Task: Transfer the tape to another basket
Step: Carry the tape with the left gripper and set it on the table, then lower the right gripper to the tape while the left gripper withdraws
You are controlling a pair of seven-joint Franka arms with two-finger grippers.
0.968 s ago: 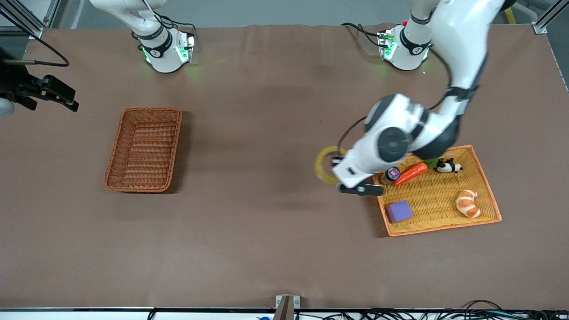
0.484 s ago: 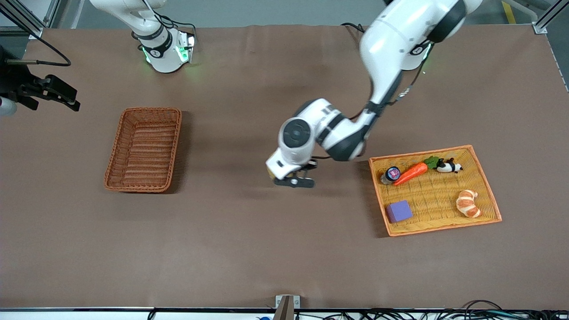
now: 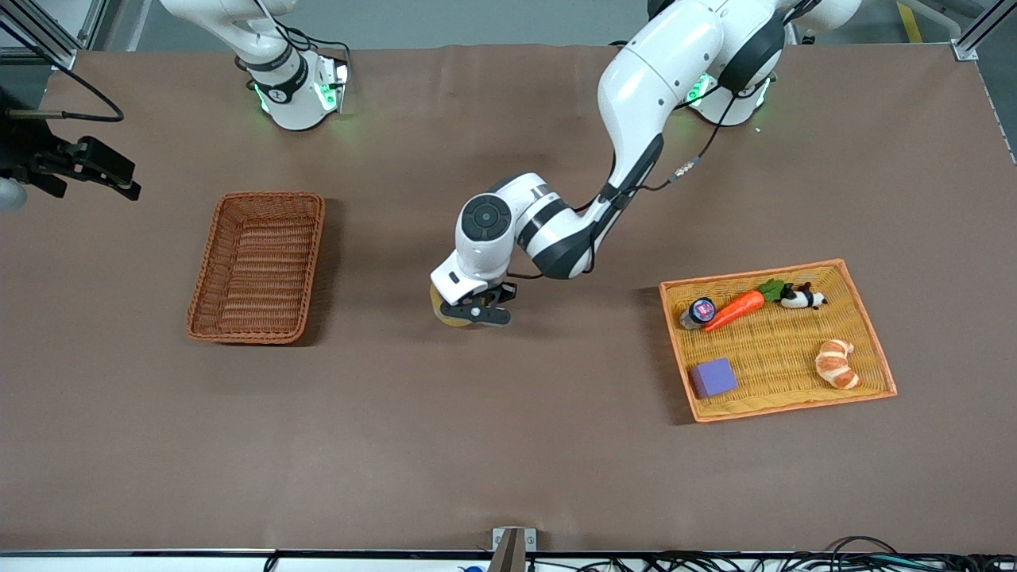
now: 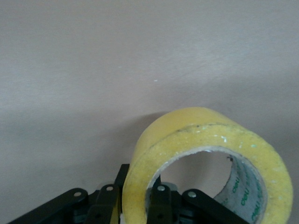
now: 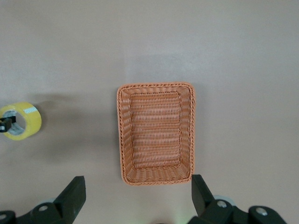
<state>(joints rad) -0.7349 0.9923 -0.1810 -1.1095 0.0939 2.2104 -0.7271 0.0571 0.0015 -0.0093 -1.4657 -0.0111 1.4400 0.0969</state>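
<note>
The tape (image 3: 446, 312) is a yellowish roll with a grey core. It is gripped by my left gripper (image 3: 475, 309) over the bare middle of the table, between the tray and the basket. In the left wrist view the fingers clamp the wall of the tape (image 4: 187, 135), one inside the ring and one outside, at my left gripper (image 4: 135, 199). The reddish-brown wicker basket (image 3: 258, 266) sits empty toward the right arm's end. My right gripper (image 3: 87, 167) waits high at that end, open and empty. The right wrist view shows its gripper (image 5: 138, 198), the basket (image 5: 156, 133) and the tape (image 5: 21, 121).
A flat orange-yellow tray (image 3: 794, 403) lies toward the left arm's end. It holds a carrot (image 3: 735, 310), a small jar (image 3: 699, 311), a panda toy (image 3: 802, 298), a croissant (image 3: 836, 364) and a purple block (image 3: 713, 377).
My left gripper has carried the tape from beside the tray across to the middle of the table, toward the basket. The right arm has stayed put.
</note>
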